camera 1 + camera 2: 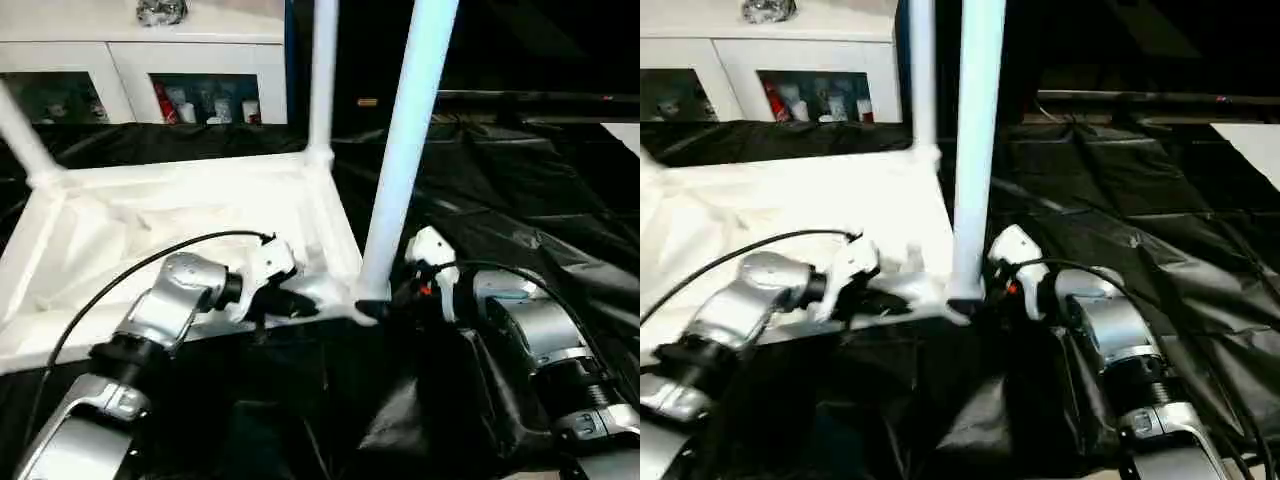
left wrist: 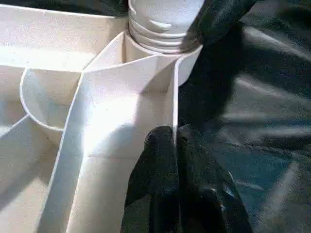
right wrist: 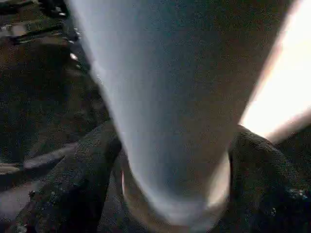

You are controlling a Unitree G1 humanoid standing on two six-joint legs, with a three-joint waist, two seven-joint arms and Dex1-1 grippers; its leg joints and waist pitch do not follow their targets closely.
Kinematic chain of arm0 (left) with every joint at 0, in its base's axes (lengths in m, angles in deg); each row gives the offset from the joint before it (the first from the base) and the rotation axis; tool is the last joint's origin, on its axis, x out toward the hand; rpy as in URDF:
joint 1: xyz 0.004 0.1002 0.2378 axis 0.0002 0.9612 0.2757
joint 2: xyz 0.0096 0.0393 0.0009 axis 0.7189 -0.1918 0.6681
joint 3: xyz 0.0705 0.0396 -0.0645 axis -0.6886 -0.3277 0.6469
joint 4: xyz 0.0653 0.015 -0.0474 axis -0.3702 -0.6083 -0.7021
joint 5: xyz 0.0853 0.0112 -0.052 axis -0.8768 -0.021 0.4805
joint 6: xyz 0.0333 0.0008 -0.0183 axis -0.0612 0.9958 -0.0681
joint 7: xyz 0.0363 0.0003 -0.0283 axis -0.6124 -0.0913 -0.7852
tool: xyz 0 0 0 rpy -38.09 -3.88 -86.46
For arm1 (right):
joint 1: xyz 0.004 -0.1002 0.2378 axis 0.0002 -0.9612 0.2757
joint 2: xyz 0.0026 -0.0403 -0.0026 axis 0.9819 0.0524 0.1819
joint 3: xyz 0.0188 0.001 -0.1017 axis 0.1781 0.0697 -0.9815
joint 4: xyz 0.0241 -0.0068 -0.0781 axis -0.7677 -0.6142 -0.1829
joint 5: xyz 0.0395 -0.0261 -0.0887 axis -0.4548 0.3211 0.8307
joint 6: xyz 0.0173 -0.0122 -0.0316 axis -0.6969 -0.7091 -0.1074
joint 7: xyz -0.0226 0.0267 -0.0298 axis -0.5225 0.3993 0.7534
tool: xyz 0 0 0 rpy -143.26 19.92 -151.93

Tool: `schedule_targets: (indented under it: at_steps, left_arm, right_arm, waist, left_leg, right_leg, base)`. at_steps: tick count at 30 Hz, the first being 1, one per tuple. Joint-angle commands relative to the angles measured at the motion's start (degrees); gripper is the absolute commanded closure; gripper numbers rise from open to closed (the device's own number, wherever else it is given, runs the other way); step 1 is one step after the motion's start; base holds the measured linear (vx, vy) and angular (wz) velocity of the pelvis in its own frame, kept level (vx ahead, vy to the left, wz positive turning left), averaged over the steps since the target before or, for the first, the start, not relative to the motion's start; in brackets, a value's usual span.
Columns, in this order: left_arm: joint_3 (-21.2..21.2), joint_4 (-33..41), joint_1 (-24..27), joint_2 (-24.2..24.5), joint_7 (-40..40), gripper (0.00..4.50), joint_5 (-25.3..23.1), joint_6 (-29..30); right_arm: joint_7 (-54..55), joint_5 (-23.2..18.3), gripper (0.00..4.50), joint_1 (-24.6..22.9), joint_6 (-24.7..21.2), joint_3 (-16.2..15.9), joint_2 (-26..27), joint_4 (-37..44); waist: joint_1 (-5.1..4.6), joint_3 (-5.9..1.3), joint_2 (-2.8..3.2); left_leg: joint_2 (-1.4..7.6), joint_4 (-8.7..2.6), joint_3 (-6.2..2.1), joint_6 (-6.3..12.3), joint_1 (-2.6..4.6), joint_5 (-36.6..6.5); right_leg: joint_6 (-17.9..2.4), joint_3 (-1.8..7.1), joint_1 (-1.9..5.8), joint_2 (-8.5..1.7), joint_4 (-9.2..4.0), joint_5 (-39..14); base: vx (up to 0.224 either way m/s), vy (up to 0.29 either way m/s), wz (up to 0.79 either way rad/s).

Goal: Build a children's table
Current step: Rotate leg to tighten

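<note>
Looking down from the head camera, we see the tabletop [image 1: 170, 240] lying upside down on a black sheet [image 1: 500, 220], its ribbed underside facing up. Three legs stand in its corner sockets: a near leg [image 1: 405, 150] at the corner closest to us, a far leg [image 1: 322, 80] behind it, and a third leg [image 1: 22, 135] at the far left corner. Behind the tabletop stands a white cabinet [image 1: 150, 60] with glass doors (some bottles are inside, but we cannot read any label). Our left gripper [image 1: 300, 303] is on the tabletop's near edge, just beside the near leg; our right gripper [image 1: 385, 300] is at the base of this leg. The black sheet to the right of the tabletop lies open, with wrinkles.

From the left wrist camera, the left fingers [image 2: 165, 174] are closed narrowly on the thin side wall of the tabletop [image 2: 121, 107], one finger on each face of it. Just past them the near leg [image 2: 163, 22] sits in its rounded socket, and a dark finger [image 2: 218, 19] of the right gripper touches its ribbed base.

From the right wrist camera, the near leg [image 3: 165, 111] stands very close, and the right fingers [image 3: 73, 179] hold it from both sides near its bottom end.
</note>
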Motion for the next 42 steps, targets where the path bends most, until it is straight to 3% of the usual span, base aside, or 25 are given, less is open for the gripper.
schedule_targets:
  at_steps: [1, 5, 13, 16, 21, 24, 27, 28, 32, 35, 42]
  left_arm:
    - [-0.4, 2.1, -1.0, -0.8, -0.3, 4.50, 1.3, -1.4]
    - [-0.3, 2.4, -0.4, -0.4, 0.4, 4.50, 1.1, -1.5]
    - [0.7, 1.1, -1.0, -1.7, -3.8, 4.50, 0.4, -0.3]
    - [2.7, -0.8, -2.9, -5.3, -11.1, 4.50, 0.0, 2.3]
    - [4.1, -3.6, -6.0, -12.3, -21.5, 4.50, -0.7, 4.7]
    - [3.4, -3.7, -6.6, -15.0, -23.4, 4.50, -1.3, 4.8]
    - [2.6, -3.3, -6.6, -16.7, -24.0, 4.50, -1.9, 4.6]
    - [1.7, -3.0, -6.5, -17.2, -23.7, 4.50, -2.3, 4.2]
    - [0.9, -2.1, -5.7, -16.4, -21.6, 4.50, -2.2, 3.3]
    - [0.5, -1.4, -4.8, -14.4, -18.8, 4.50, -2.3, 2.3]
    - [0.2, -0.9, -3.5, -9.3, -11.6, 4.50, -1.9, -0.3]
  right_arm:
    - [-3.5, -0.7, 1.32, -0.9, -0.6, -3.9, 1.7, 1.4]
    - [-4.3, -0.8, 1.71, -1.3, -1.0, -4.0, 1.9, 1.9]
    - [-2.0, -1.4, 1.84, -1.9, -1.4, -3.5, 2.7, 1.9]
    - [9.5, 0.1, 1.85, -1.3, -1.1, -0.3, 7.8, -1.8]
    - [29.8, 1.9, 1.85, 1.3, -1.2, 4.9, 16.8, -9.3]
    - [34.7, 2.9, 1.85, 2.3, -0.9, 5.3, 20.1, -10.6]
    - [34.7, 3.6, 1.85, 2.6, 1.0, 4.2, 22.0, -10.3]
    - [33.5, 3.5, 1.50, 2.5, 1.9, 3.7, 22.6, -9.8]
    - [31.6, 2.9, 1.06, 2.4, 0.9, 3.9, 21.6, -9.0]
    - [26.4, 2.3, 0.70, 1.5, 0.4, 2.1, 18.5, -6.6]
    - [7.2, -0.6, 0.65, -2.0, 0.1, -2.7, 8.3, 1.9]
  waist:
    - [0.06, -3.41, -0.03]
    - [0.18, -3.50, -0.19]
    - [0.15, -3.46, -0.19]
    - [-0.05, -3.29, -0.32]
    - [-1.12, -3.04, -0.22]
    - [-1.44, -3.24, 0.16]
    - [-1.48, -3.28, 0.01]
    - [-1.42, -3.34, 0.17]
    - [-1.30, -3.43, 0.16]
    - [-1.27, -3.50, 0.19]
    - [-0.86, -3.80, 0.03]
  left_leg:
    - [2.60, -4.37, -0.64, 1.54, 1.02, -15.1]
    - [2.52, -4.41, -0.68, 1.42, 0.74, -14.0]
    - [2.45, -4.31, -0.59, 1.50, 0.76, -13.8]
    - [2.27, -4.36, -0.64, 0.50, 0.94, -15.1]
    - [1.95, -4.53, -1.20, -1.38, 1.08, -18.8]
    - [1.96, -4.59, -1.28, -0.83, 1.00, -18.7]
    - [2.00, -4.61, -1.08, -0.31, 0.99, -18.6]
    - [1.97, -4.64, -1.08, -0.11, 0.86, -18.0]
    - [1.97, -4.60, -0.92, 0.61, 0.66, -16.3]
    - [2.07, -4.59, -0.87, 1.00, 0.62, -15.6]
    - [2.23, -4.14, -0.64, 3.59, 0.44, -11.9]
  right_leg:
    - [-12.6, 2.77, 2.25, -3.87, -4.39, -17.6]
    - [-12.5, 2.73, 2.58, -3.95, -4.17, -16.5]
    - [-12.5, 2.76, 2.53, -3.92, -4.21, -16.7]
    - [-11.7, 2.74, 2.25, -4.05, -4.68, -20.6]
    - [-8.0, 2.32, 1.79, -4.15, -5.75, -29.8]
    - [-7.8, 2.32, 1.91, -4.06, -5.90, -28.0]
    - [-8.4, 2.47, 1.78, -3.94, -5.80, -25.1]
    - [-8.8, 2.50, 2.00, -3.93, -5.62, -24.0]
    - [-10.0, 2.59, 2.26, -3.86, -5.24, -20.8]
    - [-10.6, 2.63, 2.44, -3.82, -5.01, -18.8]
    - [-12.8, 2.68, 2.94, -3.82, -4.17, -11.5]
  base:
    - [0.000, 0.000, 0.00]
    - [0.000, 0.000, 0.00]
    - [0.000, 0.000, 0.00]
    - [0.000, 0.000, 0.00]
    - [0.000, 0.000, 0.00]
    - [0.000, 0.000, 0.00]
    - [0.000, 0.000, 0.00]
    - [0.000, 0.000, 0.00]
    - [0.000, 0.000, 0.00]
    - [0.000, 0.000, 0.00]
    - [0.000, 0.000, 0.00]
